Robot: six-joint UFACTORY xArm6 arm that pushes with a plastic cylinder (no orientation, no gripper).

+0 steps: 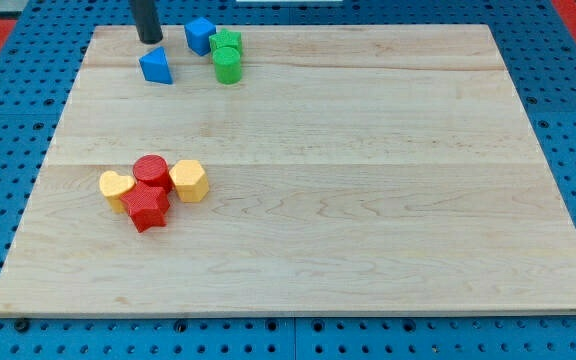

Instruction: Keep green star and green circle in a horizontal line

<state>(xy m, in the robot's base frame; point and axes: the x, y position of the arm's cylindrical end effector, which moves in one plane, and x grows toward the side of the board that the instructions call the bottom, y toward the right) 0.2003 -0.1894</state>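
The green star (225,42) sits near the view's top, left of centre. The green circle (227,65) stands just below it and touches it, so the two are stacked vertically in the view. My tip (149,40) is the lower end of a dark rod at the view's top left. It is left of both green blocks, apart from them, with a blue cube (200,36) in between. The cube touches the star's left side.
A blue triangle (156,67) lies just below my tip. At the view's left middle, a cluster holds a yellow heart (116,187), a red circle (152,171), a red star (146,207) and a yellow hexagon-like block (188,180). The wooden board (368,180) rests on a blue pegboard.
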